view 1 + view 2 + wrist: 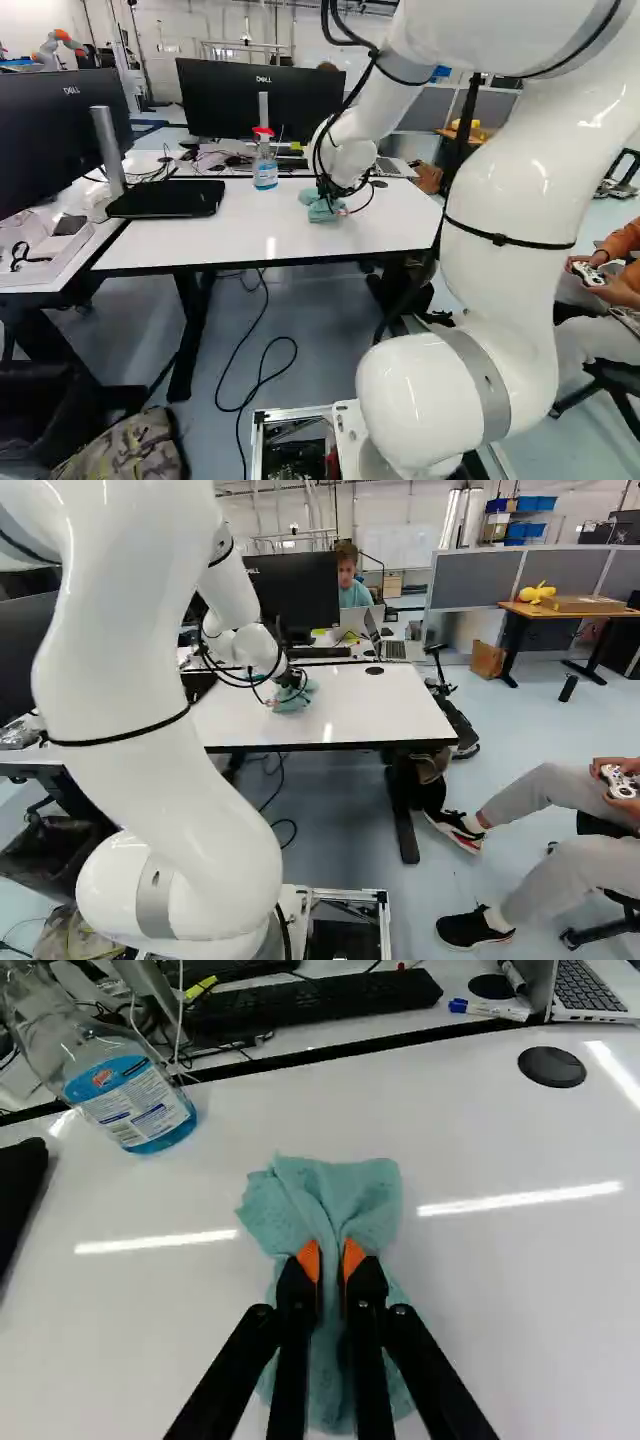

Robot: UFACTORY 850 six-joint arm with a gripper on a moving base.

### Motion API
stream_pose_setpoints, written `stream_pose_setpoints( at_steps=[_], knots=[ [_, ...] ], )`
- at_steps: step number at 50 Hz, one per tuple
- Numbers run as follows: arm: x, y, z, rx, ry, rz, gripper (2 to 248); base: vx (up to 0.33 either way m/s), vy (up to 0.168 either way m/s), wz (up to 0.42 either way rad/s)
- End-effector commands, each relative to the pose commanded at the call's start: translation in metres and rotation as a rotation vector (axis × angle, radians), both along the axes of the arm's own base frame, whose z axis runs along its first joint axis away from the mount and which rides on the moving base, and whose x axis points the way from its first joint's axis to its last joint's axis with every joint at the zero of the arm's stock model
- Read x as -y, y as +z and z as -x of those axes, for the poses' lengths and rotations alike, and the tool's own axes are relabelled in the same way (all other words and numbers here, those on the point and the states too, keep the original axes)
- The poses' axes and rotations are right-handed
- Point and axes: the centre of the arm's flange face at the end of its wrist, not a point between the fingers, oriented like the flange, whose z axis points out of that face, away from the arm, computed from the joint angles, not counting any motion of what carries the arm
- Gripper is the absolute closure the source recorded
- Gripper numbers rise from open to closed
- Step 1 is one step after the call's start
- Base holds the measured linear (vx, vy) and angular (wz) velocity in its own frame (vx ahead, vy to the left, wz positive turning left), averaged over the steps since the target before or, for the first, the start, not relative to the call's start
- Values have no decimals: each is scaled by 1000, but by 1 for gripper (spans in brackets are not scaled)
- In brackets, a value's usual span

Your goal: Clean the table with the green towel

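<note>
End effector (332, 190): aimed down at the bench (520, 1310). In the wrist view, a raised fold of the green towel (325, 1200) is pinched by the end effector (332, 1262), one orange pad (309, 1260) being pressed to each side of it. The towel is bunched on the white bench top; its crumpled part is spread ahead of the fingers, and more of it is seen beneath them.

The arm (505, 190) is extended over the bench.

Bench top: a clear spray bottle (265, 172) of blue liquid, topped in red, is stood upright near the far edge, apart from the towel. A round black cover (552, 1067) is set in the top on the towel's other side. At the left end, as seen in the left base view, a black monitor foot (165, 199) is noted.

Beyond the far edge, on the adjoining table, a keyboard (320, 1002), a marker pen (490, 1009) and a laptop (394, 649) are seen. A large monitor (225, 98) is stood there too. Below, a black cable (240, 408) is looped on the floor.
</note>
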Motion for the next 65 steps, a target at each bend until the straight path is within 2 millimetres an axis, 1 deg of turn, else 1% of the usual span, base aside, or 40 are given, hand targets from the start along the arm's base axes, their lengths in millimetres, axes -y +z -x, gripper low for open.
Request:
stream_pose_setpoints(
  at_steps=[6,9,45,60,65],
  knots=[
    [0,0,12,-4,3,0,202,0,0,0],
    [0,0,14,-4,3,0,202,0,0,0],
    [0,1,14,-4,3,0,202,0,0,0],
    [-2,15,19,24,7,-2,202,0,0,0],
    [-5,15,22,23,13,-2,202,0,0,0]
  ],
)
